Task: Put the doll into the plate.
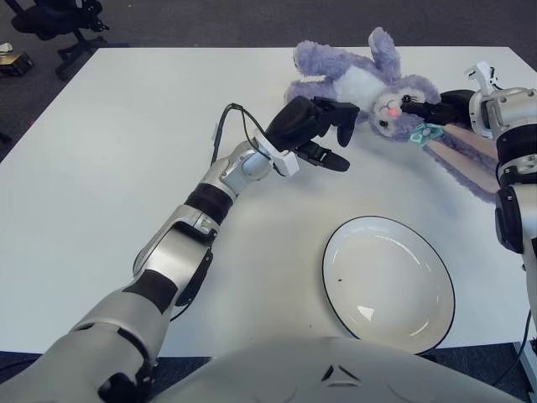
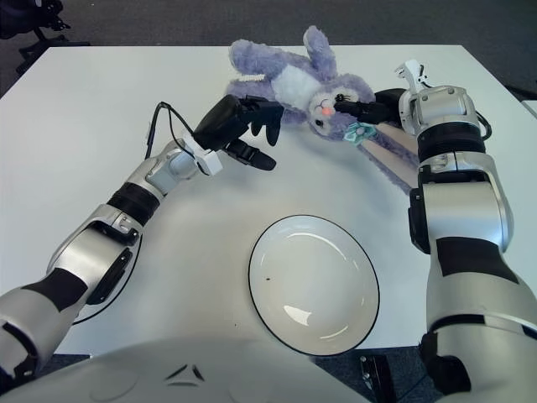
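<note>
Doll (image 1: 361, 84): one, lying beyond one bare plate (image 1: 388, 283). Right hand (image 2: 369, 107) pinches its head, fingertips partly buried in fur. Left hand (image 1: 323, 134), fingers nearly closed, holds nothing.

Doll (image 1: 361, 84) on table (image 1: 126, 151) at upper right; plate (image 1: 388, 284) lower right; left robot hand (image 1: 323, 134) between, seemingly apart from both.

This looks like an office or a lab room. A large plain white table (image 1: 126, 168) stands on dark grey carpet (image 1: 210, 21), the sort laid in workplaces. At the far left corner, the wheeled base of a black office chair (image 1: 54, 25) shows beyond the table's edge.
</note>
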Robot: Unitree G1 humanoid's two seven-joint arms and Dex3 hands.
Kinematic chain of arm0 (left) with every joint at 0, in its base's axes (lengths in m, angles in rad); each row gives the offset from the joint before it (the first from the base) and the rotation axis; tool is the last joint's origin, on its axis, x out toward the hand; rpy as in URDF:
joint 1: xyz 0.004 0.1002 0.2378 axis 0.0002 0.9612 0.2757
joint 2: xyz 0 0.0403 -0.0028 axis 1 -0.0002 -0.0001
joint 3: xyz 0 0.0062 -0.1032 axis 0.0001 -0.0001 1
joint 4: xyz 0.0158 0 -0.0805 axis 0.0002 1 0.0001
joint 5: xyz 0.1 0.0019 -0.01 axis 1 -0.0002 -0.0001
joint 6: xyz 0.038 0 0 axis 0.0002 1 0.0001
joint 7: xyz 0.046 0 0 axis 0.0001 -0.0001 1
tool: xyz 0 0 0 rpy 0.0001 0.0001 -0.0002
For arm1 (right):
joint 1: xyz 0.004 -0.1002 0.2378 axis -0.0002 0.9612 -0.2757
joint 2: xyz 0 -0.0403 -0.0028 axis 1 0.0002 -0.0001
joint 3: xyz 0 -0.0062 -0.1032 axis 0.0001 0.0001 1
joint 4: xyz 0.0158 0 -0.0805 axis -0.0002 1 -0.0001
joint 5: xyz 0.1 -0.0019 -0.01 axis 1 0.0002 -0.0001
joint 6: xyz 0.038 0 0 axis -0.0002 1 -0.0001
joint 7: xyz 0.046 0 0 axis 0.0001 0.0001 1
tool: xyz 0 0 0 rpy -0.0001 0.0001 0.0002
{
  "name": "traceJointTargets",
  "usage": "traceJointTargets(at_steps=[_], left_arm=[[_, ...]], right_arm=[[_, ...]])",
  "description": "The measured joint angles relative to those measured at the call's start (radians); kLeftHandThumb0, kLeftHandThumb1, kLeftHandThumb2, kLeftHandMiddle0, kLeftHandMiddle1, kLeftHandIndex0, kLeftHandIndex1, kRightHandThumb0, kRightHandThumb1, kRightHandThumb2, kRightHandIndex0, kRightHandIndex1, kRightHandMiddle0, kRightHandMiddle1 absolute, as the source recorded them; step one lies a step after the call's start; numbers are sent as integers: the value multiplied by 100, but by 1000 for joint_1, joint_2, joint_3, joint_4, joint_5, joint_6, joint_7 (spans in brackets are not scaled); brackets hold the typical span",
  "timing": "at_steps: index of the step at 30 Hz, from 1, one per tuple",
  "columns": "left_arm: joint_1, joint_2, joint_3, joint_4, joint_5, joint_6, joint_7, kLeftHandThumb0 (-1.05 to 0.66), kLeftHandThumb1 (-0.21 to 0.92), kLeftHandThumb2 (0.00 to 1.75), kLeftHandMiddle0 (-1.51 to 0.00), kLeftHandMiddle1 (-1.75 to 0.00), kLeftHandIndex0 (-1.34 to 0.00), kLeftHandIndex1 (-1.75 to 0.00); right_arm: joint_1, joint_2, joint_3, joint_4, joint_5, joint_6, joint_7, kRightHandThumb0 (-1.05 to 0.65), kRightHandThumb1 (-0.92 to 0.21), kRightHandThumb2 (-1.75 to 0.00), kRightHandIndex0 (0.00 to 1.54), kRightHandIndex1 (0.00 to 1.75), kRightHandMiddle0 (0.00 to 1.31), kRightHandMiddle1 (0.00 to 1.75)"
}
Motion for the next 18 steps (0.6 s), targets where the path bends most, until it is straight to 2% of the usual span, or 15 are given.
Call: traceJointTargets(at_steps=[5, 9, 18], left_arm=[[6, 0, -19, -19, -48, -1, -92, -29, 92, 24, -90, -175, -69, -175], [30, 1, -35, -85, -81, 34, -179, -29, 92, 23, -90, -175, -70, -175], [78, 11, -61, -143, -76, 59, -254, -29, 92, 24, -91, -175, -69, -175]], right_arm=[[-3, 4, 0, 19, -4, 1, -28, -23, -92, -10, 115, 175, 86, 175], [-9, 12, 0, 37, -7, 1, -44, -22, -92, -10, 115, 175, 85, 175], [-34, 17, -8, 77, -7, 6, -55, -21, -92, -11, 115, 175, 85, 175]])
